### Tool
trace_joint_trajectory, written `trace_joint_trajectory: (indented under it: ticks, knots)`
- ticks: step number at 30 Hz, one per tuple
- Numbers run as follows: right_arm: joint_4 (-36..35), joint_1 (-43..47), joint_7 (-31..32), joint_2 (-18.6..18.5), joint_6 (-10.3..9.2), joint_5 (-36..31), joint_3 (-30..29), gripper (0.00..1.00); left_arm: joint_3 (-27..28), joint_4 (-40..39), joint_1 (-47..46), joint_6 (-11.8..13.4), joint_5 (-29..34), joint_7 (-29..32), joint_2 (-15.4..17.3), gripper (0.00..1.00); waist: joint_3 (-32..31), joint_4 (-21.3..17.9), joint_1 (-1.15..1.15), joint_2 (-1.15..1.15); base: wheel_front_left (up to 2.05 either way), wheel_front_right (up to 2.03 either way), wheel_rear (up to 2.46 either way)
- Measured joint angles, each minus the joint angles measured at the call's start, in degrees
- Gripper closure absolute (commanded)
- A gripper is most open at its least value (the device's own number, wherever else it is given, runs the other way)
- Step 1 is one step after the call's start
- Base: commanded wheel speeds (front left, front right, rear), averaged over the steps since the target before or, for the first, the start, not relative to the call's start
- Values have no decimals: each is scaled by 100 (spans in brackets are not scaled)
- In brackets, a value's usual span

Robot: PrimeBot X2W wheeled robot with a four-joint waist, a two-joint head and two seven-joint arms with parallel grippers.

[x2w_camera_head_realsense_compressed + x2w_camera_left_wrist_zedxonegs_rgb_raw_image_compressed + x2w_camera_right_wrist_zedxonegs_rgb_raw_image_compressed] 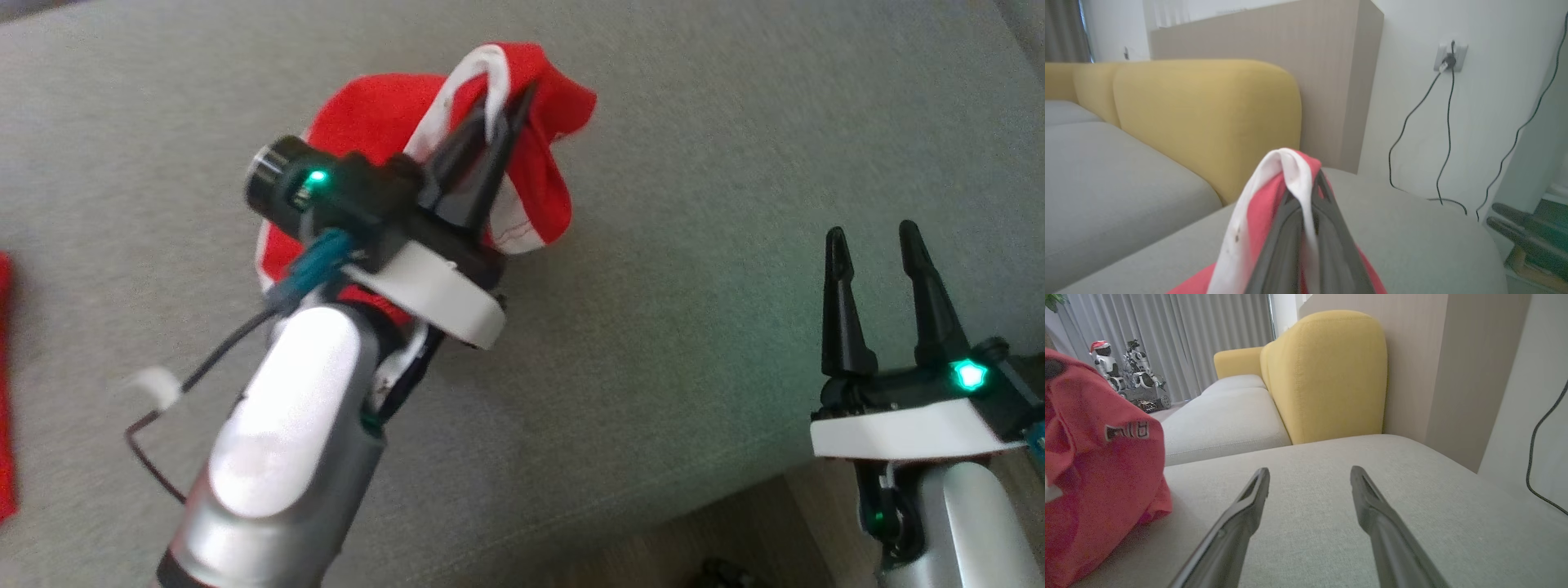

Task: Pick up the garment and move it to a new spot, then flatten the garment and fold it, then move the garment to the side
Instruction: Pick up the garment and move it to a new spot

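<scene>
Garment point(367, 106) is pinched at its white trim point(490, 69) by left claw point(510, 96), jaws closed tight on the fabric; the rest hangs in a bunched red clump below and around the fingers, over the grey seat point(735, 163); in right wrist view the low hem looks near or on the seat, can't tell which; right claw point(872, 237) is wide and empty, well apart to the right near the seat's front edge, fingers pointing across bare seat toward the yellow backrest point(1331, 375); another red cloth point(6, 384) lies at the far left edge, well apart from the held one.

Progress, my read: pick-up done, carry in hand; not yet set down at a new spot; flatten, fold and move aside all pending; so early, first of three stages. Next needs a set-down on open seat, then both claws to spread it.
</scene>
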Motion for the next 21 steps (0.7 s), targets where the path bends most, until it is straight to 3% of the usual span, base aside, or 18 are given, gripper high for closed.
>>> trace_joint_trajectory:
  ticks: [6, 7, 8, 9, 21]
  knots:
    - [86, -4, -94, 1, 0, 93, 18, 0, -327, 809, 56, -56, -129, 305, 5, 100, 332, -213, 0, 0, 0, 0, 0]
    - [102, -6, -97, 1, 0, 111, 24, 0, -401, 978, 85, -76, -205, 377, 7, 91, 380, -230, 0, 0, 0, 0, 0]
    - [124, -13, -101, 1, 0, 112, 34, 0, -459, 1120, 106, -81, -286, 399, 8, 51, 417, -237, 0, 0, 0, 0, 0]
    - [146, -26, -103, 1, 0, 112, 46, 0, -491, 1220, 126, -83, -326, 396, 7, 0, 442, -228, 1, 0, 0, 0, 0]
    - [297, -246, -135, 1, 0, -3, 71, 0, -851, 1343, 405, -123, -734, -382, 162, 0, 245, 369, 0, 0, 0, 0, 0]
